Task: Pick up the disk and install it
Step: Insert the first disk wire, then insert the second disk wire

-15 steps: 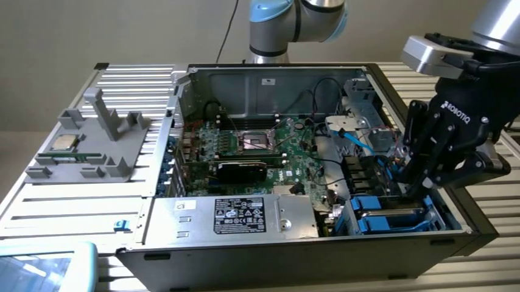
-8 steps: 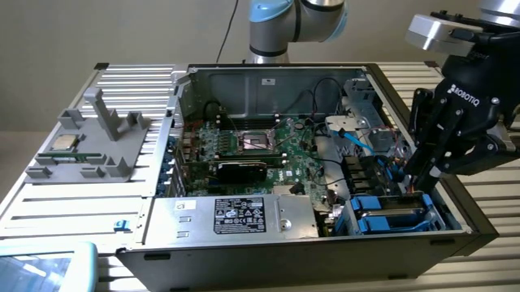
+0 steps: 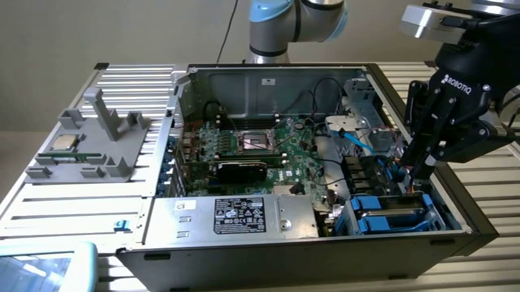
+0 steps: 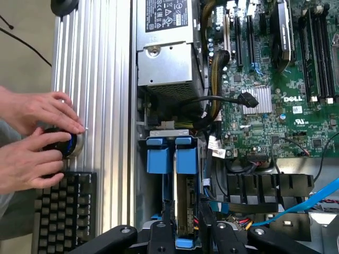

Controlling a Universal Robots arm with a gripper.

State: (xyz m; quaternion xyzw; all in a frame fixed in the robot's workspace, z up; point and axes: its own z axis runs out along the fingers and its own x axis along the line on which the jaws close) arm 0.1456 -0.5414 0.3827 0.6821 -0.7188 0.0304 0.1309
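The wrist view shows the open computer case (image 4: 159,69) with the blue-framed disk (image 4: 183,211) standing edge-on in its drive bay, its long axis running straight away from the jaws, which are part open by its near end.

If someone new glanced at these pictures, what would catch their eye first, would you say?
Probably the open computer case with its green motherboard exposed. Next, the black gripper reaching down into the bay at the exterior view's right, by the blue-framed disk. In the wrist view, a person's hands rest beside a keyboard.
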